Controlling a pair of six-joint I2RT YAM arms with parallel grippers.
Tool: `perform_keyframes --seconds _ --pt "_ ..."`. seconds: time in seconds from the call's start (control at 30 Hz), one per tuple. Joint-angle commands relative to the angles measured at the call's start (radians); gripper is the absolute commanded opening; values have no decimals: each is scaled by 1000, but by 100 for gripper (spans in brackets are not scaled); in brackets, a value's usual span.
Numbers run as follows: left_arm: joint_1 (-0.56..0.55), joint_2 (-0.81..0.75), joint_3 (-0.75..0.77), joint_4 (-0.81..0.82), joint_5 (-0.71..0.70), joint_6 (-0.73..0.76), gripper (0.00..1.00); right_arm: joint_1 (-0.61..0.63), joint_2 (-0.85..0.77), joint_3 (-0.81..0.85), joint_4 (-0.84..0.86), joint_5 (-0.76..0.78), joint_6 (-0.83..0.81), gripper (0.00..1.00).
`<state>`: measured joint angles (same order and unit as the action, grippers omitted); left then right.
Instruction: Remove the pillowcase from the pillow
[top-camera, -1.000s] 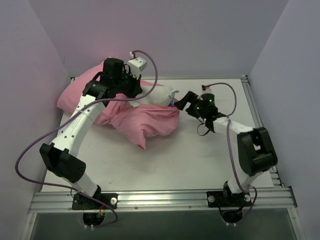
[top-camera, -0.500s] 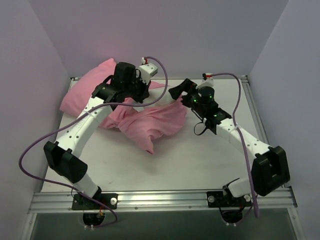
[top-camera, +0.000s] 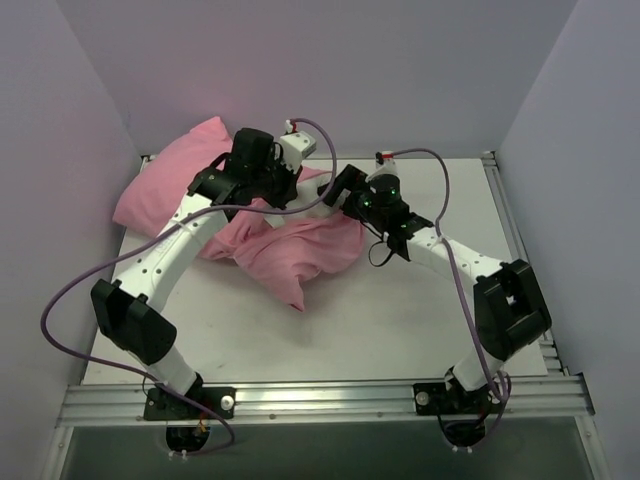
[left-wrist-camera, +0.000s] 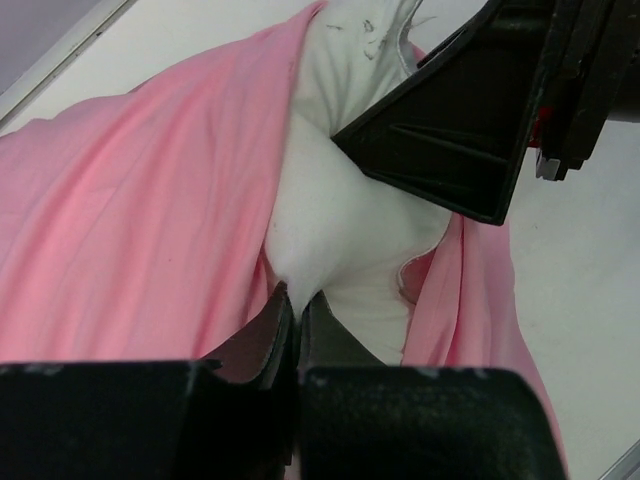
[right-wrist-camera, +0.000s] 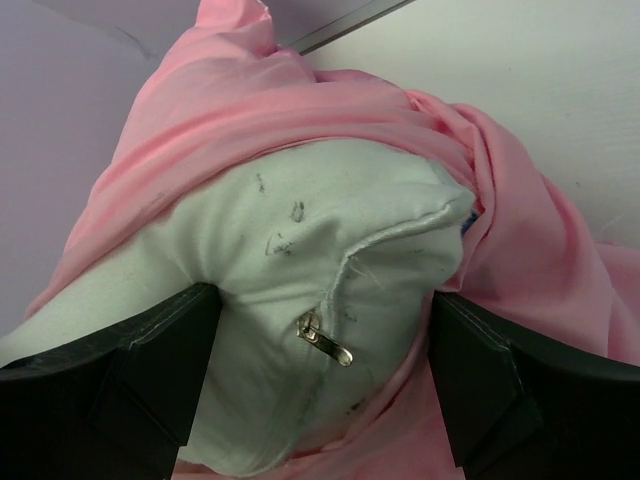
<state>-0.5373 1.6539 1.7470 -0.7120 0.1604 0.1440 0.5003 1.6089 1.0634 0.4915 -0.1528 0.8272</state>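
Note:
The pink pillowcase (top-camera: 300, 250) lies bunched at the table's back left, still wrapped round most of the pillow. A white corner of the pillow (right-wrist-camera: 300, 240) sticks out of the case's mouth, with a small metal zipper pull (right-wrist-camera: 325, 340) on it. My left gripper (left-wrist-camera: 293, 300) is shut, and a pinch of white pillow (left-wrist-camera: 340, 220) fabric runs down into its jaws, with pink cloth (left-wrist-camera: 150, 200) beside it. My right gripper (right-wrist-camera: 325, 300) is open wide and straddles the bare pillow corner; its left finger (right-wrist-camera: 170, 350) dents the cushion. From above, both grippers (top-camera: 290, 190) (top-camera: 335, 190) meet over the pile.
Bare white table (top-camera: 400, 310) stretches to the front and right of the pile. Purple walls close in the left, back and right sides. A metal rail (top-camera: 320, 395) runs along the near edge by the arm bases. Cables loop off both arms.
My right arm has swung left from the table beside the pile onto the pillow's exposed corner. My left gripper has shifted a little right, staying shut, and the pink pile moved with it.

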Motion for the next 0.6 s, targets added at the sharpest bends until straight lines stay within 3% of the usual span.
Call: perform_keyframes --seconds 0.0,0.1,0.13,0.2,0.23,0.3,0.37,0.5,0.57 --pt "-16 -9 19 103 42 5 2 41 19 73 38 -31 -46 81" --pt "-16 -6 28 91 54 14 2 43 54 93 44 -60 -48 66" --pt "-16 -6 31 82 53 25 2 43 62 95 51 -76 -46 42" --pt "-16 0 51 60 54 43 2 43 71 108 52 -79 -42 18" --pt "-16 3 63 19 59 72 13 43 74 115 41 -77 -39 0" --pt "-15 15 98 -41 99 109 46 41 85 151 32 -83 -24 0" --pt "-18 9 175 -150 138 155 71 41 104 188 15 -91 -13 0" --pt "-50 -86 229 -228 202 218 75 41 138 291 -19 -94 10 0" --pt "-135 -156 153 -218 102 288 74 43 144 334 -30 -96 24 0"
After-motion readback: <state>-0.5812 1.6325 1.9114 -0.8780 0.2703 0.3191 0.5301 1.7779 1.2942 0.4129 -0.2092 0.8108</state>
